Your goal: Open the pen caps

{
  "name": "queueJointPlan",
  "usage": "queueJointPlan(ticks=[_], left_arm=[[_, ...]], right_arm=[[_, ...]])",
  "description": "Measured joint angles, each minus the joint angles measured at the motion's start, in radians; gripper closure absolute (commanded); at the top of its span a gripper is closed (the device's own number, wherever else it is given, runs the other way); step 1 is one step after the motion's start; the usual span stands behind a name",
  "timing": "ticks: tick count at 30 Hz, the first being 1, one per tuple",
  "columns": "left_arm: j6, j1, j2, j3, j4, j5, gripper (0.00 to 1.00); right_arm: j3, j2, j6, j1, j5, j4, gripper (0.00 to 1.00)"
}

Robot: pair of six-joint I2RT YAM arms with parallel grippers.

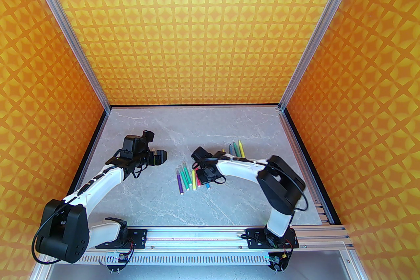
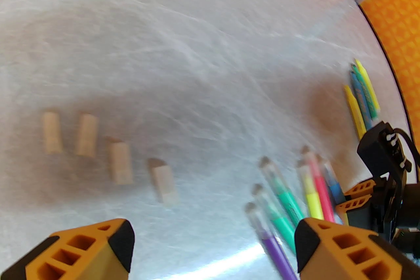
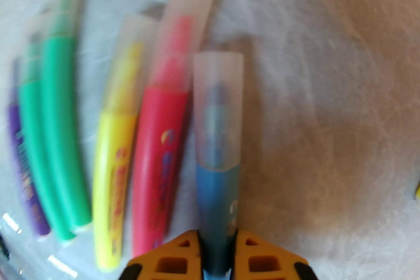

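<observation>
Right wrist: right gripper (image 3: pixel 216 237) pinches capped blue marker (image 3: pixel 217 186).

walls (image 1: pixel 210 26): orange-yellow star lattice | table (image 1: pixel 147 206): grey marble veins | fitted pen caps (image 3: pixel 218 108): frosted clear (blurry) | markers (image 3: pixel 157 157): purple, green, yellow, pink, blue

1. Four loose pen caps (image 2: pixel 119 162): pale tan, lying flat in a ragged row, apart, on the table (image 2: pixel 197 42).
2. Fitted caps (image 3: pixel 218 101): clear, seated on the blue marker (image 3: pixel 216 193) and five more lying alongside.
</observation>
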Motion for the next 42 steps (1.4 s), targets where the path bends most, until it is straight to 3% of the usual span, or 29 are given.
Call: queueJointPlan(ticks=[6, 17, 28, 42], left_arm=[[-0.029, 0.000, 0.000, 0.000, 0.084, 0.198, 0.17], [-0.150, -0.001, 0.000, -0.044, 0.263, 0.458, 0.24], [-0.214, -0.021, 0.016, -0.049, 0.329, 0.545, 0.46], [-0.231, -0.027, 0.023, -0.049, 0.333, 0.558, 0.73]], right_arm=[[-0.008, -0.145, -0.080, 0.000, -0.168, 0.145, 1.00], [0.002, -0.155, -0.138, 0.000, -0.319, 0.278, 1.00], [0.039, -0.129, -0.161, 0.011, -0.338, 0.309, 1.00], [0.050, -0.126, -0.184, 0.013, -0.338, 0.316, 1.00]])
